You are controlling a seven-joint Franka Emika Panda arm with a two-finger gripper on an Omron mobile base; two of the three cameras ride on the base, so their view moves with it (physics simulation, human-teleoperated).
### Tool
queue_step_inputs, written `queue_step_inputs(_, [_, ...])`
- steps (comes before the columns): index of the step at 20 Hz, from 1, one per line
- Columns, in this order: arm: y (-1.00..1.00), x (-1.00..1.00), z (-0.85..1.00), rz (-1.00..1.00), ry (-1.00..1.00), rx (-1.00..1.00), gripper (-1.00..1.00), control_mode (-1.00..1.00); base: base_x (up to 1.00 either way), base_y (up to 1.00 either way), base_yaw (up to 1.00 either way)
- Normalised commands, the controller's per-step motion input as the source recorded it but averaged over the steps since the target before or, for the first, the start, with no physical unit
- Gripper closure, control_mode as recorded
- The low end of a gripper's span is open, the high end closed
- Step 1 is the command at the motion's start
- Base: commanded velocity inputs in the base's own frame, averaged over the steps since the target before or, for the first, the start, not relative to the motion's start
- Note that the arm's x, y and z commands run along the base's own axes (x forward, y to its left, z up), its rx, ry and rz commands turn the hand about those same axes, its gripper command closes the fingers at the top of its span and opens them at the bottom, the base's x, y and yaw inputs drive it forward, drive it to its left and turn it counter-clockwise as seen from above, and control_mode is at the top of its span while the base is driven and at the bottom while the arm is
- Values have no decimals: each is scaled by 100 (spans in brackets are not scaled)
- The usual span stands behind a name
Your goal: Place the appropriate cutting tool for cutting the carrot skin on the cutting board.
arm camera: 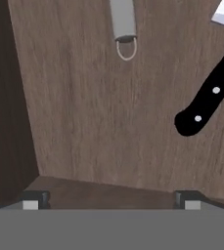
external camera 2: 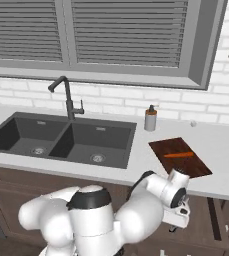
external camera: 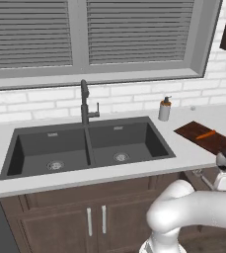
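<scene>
i'm searching the drawer [arm camera: 108, 127]; gripper [arm camera: 111, 199] spread, holding nothing. next i go for the grey peeler [arm camera: 123, 22] at its far edge, skipping the knife [arm camera: 209, 97].

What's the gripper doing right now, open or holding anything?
Gripper: open, holding nothing, its tips wide apart above the wooden drawer floor, near a black knife handle.

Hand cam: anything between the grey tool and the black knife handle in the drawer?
Nothing. In the hand view, bare wooden drawer floor separates the grey tool handle from the black knife handle.
</scene>
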Motion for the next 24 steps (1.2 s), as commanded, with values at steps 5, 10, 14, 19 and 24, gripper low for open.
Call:
queue_step_inputs(5, [3,-27,-26,3,5,0,-100,-100,0,0,0])
queue_step_inputs(10, [2,-53,-9,0,13,0,-100,-100,0,0,0])
queue_step_inputs(14, [1,-59,-1,0,18,0,-100,-100,0,0,0])
queue_step_inputs(19, [0,-74,0,0,16,0,-100,-100,0,0,0])
queue_step_inputs(24, [0,-89,6,0,13,0,-100,-100,0,0,0])
